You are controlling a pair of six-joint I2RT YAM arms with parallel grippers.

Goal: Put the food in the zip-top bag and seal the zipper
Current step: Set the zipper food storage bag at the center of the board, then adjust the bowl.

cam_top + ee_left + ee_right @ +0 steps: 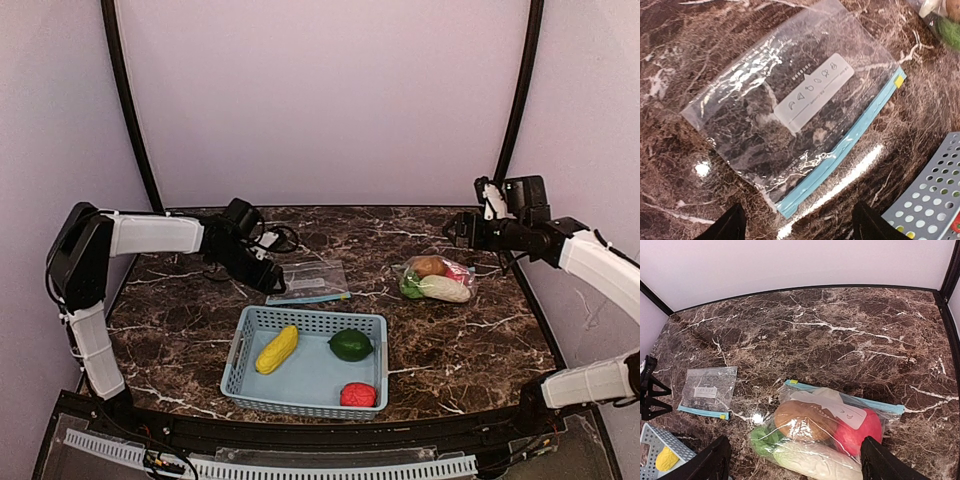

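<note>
An empty zip-top bag [308,280] with a blue zipper strip [840,155] lies flat on the marble. My left gripper [272,283] hovers at its left edge, open [800,225], with nothing between its fingers [727,225]. A second bag [437,280] at the right holds a brown potato [802,421], red apple [862,427], white radish [815,460] and a green piece [760,437]. My right gripper [462,228] is raised behind it, open [795,465] and empty. Yellow corn [277,349], a dark green fruit [351,345] and a small red fruit [358,394] lie in the basket.
The light blue basket [310,316] sits in front of the empty bag, near the table's front edge; its perforated wall [930,200] shows at the lower right of the left wrist view. Black cables [285,238] lie behind the left gripper.
</note>
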